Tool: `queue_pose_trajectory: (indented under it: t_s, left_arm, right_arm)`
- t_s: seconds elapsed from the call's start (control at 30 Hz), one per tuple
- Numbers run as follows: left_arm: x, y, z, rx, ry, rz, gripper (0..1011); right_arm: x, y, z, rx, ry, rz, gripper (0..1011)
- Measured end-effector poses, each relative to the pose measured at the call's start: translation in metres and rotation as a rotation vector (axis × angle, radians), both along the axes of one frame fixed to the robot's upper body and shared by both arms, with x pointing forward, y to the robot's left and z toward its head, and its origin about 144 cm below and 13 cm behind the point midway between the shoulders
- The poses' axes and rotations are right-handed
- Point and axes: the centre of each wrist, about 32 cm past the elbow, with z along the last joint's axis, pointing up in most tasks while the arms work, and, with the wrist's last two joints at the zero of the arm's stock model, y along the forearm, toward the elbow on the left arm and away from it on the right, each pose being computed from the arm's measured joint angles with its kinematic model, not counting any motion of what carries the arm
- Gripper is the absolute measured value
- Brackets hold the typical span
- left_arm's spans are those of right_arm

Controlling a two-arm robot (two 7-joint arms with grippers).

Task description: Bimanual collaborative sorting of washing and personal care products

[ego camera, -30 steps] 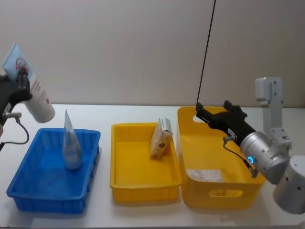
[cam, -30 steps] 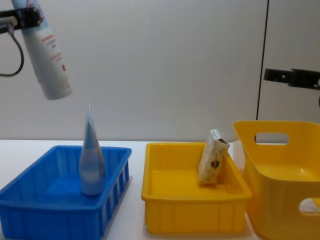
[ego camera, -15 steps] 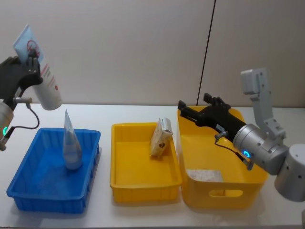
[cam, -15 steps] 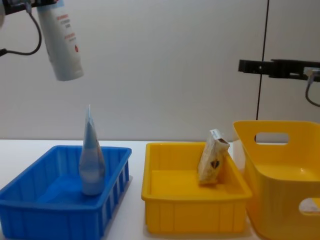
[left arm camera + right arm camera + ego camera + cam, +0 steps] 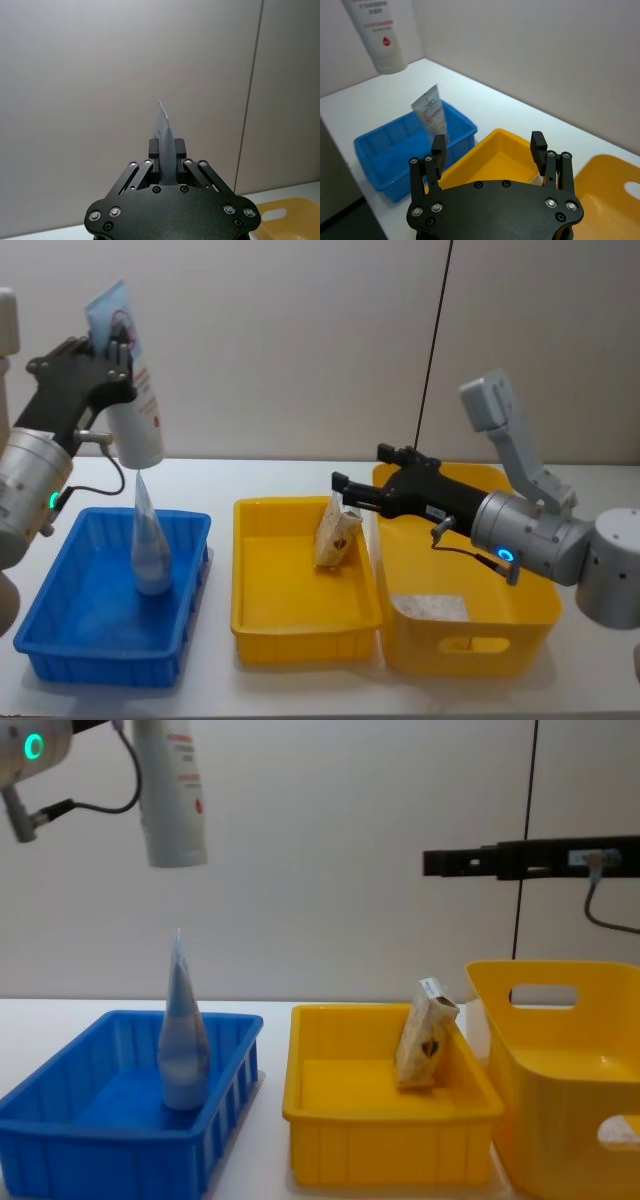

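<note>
My left gripper (image 5: 112, 352) is shut on the flat crimped end of a white squeeze tube (image 5: 140, 412) with red print. The tube hangs cap down, high above the blue bin (image 5: 60, 640). In the left wrist view the crimped end (image 5: 164, 131) sticks up between the shut fingers. A pale blue tube (image 5: 148, 540) stands upright in the blue bin. A small white carton (image 5: 338, 528) leans against the right wall of the yellow tray (image 5: 300, 640). My right gripper (image 5: 342, 486) is open and empty, level, just above and right of the carton.
A tall yellow basket (image 5: 470, 645) with handle cut-outs stands right of the tray, with a pale flat item (image 5: 430, 608) on its floor. The three containers sit close together in a row on the white table. A wall stands behind.
My left gripper carried the white tube rightward, from the far left to above the blue bin. My right gripper reached leftward from over the basket to above the yellow tray.
</note>
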Motion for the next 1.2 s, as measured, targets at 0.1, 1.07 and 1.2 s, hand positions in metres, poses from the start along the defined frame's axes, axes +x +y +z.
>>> queue_pose_trajectory:
  t_s: [0.1,1.07,1.2]
  left_arm:
    - [0.002,-0.006,0.001,0.014,-0.025,-0.043,157]
    - [0.000,-0.039,-0.001,0.019,-0.099,-0.180,157]
    - [0.000,-0.040,-0.003,0.017,-0.098,-0.183,157]
  right_arm:
    - [0.004,0.001,0.003,-0.021,0.012,0.050,1003]
    - [0.070,0.045,0.035,-0.139,0.100,0.459,1004]
    - [0.080,0.054,0.038,-0.121,0.089,0.484,1004]
